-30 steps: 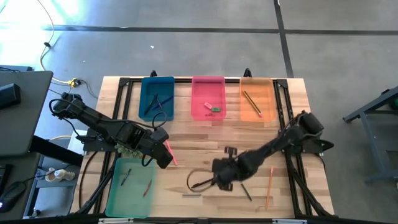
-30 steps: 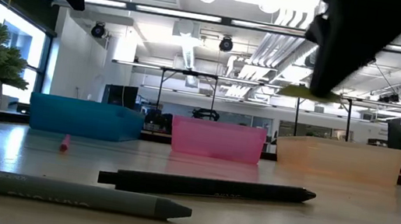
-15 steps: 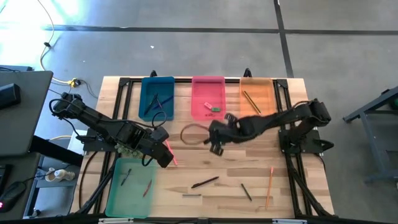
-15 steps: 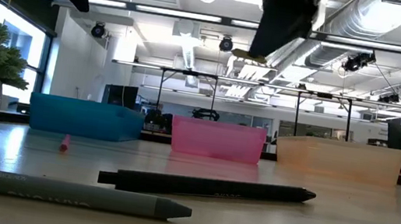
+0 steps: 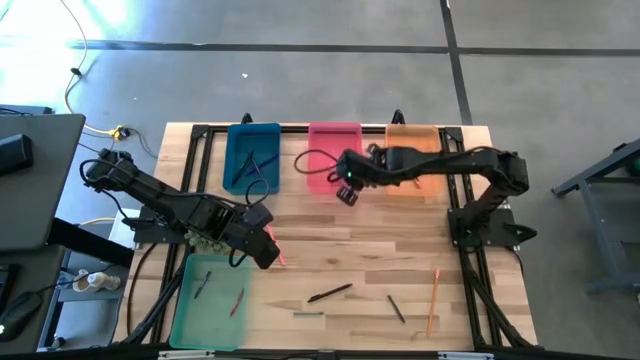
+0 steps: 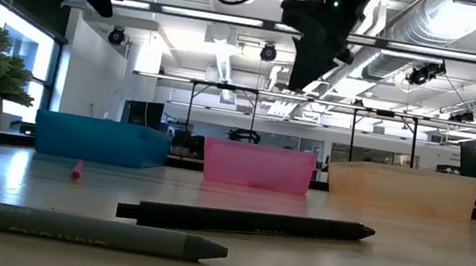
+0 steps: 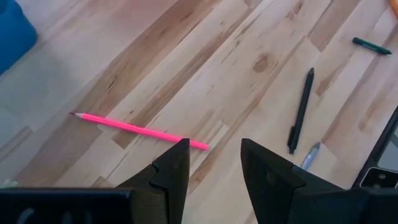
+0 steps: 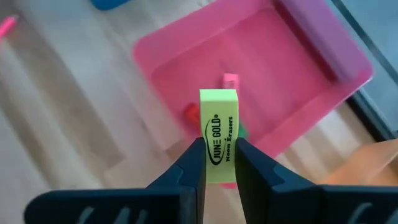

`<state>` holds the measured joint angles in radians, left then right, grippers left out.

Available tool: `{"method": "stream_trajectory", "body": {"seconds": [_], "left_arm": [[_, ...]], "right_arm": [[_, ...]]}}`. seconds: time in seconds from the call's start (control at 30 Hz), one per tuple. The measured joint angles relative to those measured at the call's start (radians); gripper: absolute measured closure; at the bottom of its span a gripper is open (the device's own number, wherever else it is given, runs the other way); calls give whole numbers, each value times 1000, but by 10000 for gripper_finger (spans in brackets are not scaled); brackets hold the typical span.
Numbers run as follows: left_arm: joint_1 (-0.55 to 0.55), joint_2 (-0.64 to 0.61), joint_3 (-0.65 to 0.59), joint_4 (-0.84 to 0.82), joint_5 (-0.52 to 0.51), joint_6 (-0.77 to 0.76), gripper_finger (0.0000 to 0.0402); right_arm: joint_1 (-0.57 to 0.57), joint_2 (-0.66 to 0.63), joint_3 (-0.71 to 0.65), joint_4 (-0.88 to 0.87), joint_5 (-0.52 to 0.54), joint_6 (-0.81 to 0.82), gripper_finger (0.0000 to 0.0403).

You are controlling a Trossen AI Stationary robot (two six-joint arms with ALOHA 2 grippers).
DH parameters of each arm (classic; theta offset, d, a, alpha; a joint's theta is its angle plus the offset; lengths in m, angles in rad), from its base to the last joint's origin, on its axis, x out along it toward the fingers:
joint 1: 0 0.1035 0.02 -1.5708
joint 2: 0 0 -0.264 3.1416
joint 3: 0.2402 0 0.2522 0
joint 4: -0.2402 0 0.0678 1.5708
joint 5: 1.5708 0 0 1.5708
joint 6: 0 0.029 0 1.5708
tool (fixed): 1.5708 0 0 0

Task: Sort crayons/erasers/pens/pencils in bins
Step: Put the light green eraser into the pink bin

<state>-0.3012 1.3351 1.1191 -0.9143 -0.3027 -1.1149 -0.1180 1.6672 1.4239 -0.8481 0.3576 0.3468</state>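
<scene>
My right gripper (image 5: pixel 347 190) is shut on a yellow-green eraser (image 8: pixel 219 124) printed with black letters. It hovers above the near edge of the pink bin (image 5: pixel 334 150), which holds pink (image 8: pixel 231 81) and red (image 8: pixel 191 113) erasers. My left gripper (image 5: pixel 268 250) is open and high over the table's left middle. Its fingers stand just near of a thin pink pencil (image 7: pixel 137 129) that lies flat on the wood. The blue bin (image 5: pixel 253 158), orange bin (image 5: pixel 413 158) and green bin (image 5: pixel 208 300) rest on the table. My right gripper pinches the eraser's two narrow long sides (image 8: pixel 219 169) between its two fingers, at the end nearest the wrist. The rest of the eraser sticks out past the fingertips (image 8: pixel 196 149), printed face toward the camera. The fingers slant downward. The eraser is lifted clear above the pink bin (image 8: pixel 273 68).
A black pen (image 5: pixel 330 293), a short dark stick (image 5: pixel 396 308), an orange pencil (image 5: pixel 434 300) and a small grey stick (image 5: pixel 308 313) lie near the front edge. In the low view a grey crayon (image 6: pixel 84 229) and the black pen (image 6: pixel 244 222) lie close by.
My right gripper has gone from low over the table's front middle up and toward the far edge, and now hangs over the pink bin's near edge. It has carried the eraser clear of the table the whole way.
</scene>
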Motion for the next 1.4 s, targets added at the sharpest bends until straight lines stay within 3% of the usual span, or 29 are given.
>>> {"method": "stream_trajectory", "body": {"seconds": [0.23, 0.5, 0.83, 1.4], "left_arm": [[0, 9, 0, 4, 0, -41, 271], [9, 53, 1, 2, -60, -411, 267], [53, 179, 0, -9, 1, -677, 246], [74, 339, 1, 9, 39, -893, 243]], "right_arm": [[-113, 13, 2, 72, -68, -275, 351], [-224, 55, 2, 156, -245, -531, 351], [-291, 151, 2, 237, -366, -620, 351], [-321, 274, 2, 285, -368, -643, 349]]}}
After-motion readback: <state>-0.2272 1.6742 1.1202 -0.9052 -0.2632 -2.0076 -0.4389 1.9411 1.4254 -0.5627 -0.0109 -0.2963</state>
